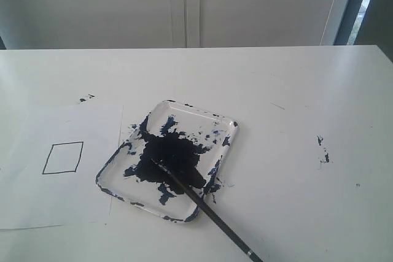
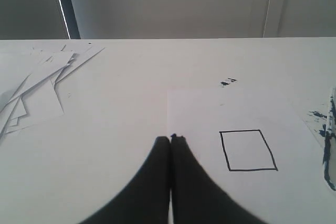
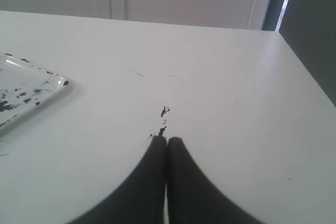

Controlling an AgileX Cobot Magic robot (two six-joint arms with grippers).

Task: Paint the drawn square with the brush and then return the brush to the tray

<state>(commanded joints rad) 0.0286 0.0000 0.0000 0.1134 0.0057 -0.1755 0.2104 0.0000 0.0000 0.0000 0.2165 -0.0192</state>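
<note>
One square to fill, none of it filled yet: the drawn square (image 1: 62,157), blank inside its thin black outline, on the white paper sheet (image 1: 73,204) at the left of the exterior view. Just beside the sheet, the tray (image 1: 202,113), blotted dark blue-black. Across it, the brush (image 1: 206,210), tip in the blot, handle out over the near rim and above the table (image 1: 295,90). Farther right, stray paint specks (image 1: 322,151) on bare tabletop. Off to one side in the left wrist view, a heap of loose sheets (image 2: 37,87).

Left gripper (image 2: 170,139) poised by the sheet's edge, near the square, jaws together on nothing. Right gripper (image 3: 167,140) likewise pressed together and empty, close to the specks, apart from the tray.

Step in hand, by the look of it: the very first, fetching the brush. Needed next, probably: parting one pair of jaws, coming down over the overhanging handle, closing squarely across the thin shaft to avoid rolling it.
</note>
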